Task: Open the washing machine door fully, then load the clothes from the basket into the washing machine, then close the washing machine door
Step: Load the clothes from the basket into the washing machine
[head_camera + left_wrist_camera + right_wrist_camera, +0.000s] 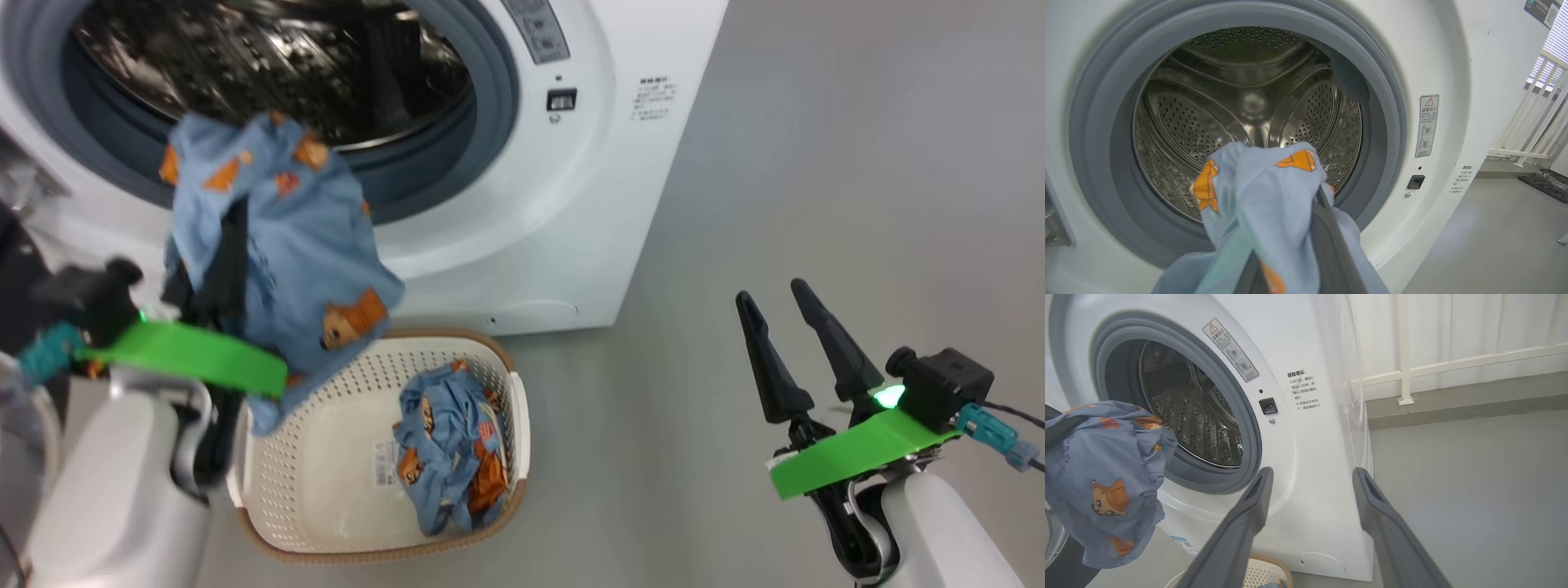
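Smooth grey floor (pixel 857 163) spreads out wide, soft light glancing off it; a white railing (pixel 1403 347) stands along its far edge, against a pale wall (pixel 1494 322). Slatted blinds (pixel 1559 34) glow bright up in one corner.

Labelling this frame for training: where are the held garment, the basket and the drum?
held garment (pixel 298 241), head view, its blue middle panel.
basket (pixel 433 356), head view, its perforated back wall.
drum (pixel 1184 130), left wrist view, its perforated steel wall.

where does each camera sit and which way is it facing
Head: up top, looking down at the basket and washing machine; left gripper, right gripper.
Left wrist: left arm, facing into the drum; one finger beside the held garment.
Right wrist: right arm, facing the machine's front obliquely; two open fingers.
All share garment, drum.
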Motion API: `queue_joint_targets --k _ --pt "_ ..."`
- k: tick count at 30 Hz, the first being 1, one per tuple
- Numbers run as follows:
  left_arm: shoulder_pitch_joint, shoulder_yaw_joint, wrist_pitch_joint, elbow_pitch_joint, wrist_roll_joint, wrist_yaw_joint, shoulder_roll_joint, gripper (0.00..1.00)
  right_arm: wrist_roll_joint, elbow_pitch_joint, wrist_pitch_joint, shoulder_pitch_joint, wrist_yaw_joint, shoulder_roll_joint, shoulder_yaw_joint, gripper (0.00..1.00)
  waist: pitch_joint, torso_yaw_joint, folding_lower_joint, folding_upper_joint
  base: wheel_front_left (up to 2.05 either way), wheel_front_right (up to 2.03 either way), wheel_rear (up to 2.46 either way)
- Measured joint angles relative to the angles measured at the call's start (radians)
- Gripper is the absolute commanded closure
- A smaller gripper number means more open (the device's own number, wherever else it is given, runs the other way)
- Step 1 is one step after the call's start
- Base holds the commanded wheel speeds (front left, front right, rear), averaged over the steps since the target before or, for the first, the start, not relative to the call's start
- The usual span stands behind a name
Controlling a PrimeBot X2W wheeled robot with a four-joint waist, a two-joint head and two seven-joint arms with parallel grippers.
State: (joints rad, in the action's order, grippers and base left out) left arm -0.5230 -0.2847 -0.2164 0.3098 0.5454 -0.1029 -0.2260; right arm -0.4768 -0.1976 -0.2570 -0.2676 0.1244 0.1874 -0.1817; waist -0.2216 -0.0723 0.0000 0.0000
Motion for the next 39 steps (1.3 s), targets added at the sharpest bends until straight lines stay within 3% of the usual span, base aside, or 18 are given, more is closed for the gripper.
queue_joint_targets --k 20,39 --pt "-0.558 -0.054 -0.029 0.469 -0.005 -0.021 -0.003 1.00 0.034 0.054 0.000 -0.127 0.000 -0.062 -0.001 0.00 -0.273 -0.096 0.0000 0.0000 0.00 0.00 0.00" --pt "-0.867 -0.134 -0.038 0.675 -0.010 -0.025 -0.102 1.00 0.035 0.072 0.000 -0.170 0.000 -0.119 -0.051 0.00 -0.447 -0.243 0.0000 0.0000 0.00 0.00 0.00"
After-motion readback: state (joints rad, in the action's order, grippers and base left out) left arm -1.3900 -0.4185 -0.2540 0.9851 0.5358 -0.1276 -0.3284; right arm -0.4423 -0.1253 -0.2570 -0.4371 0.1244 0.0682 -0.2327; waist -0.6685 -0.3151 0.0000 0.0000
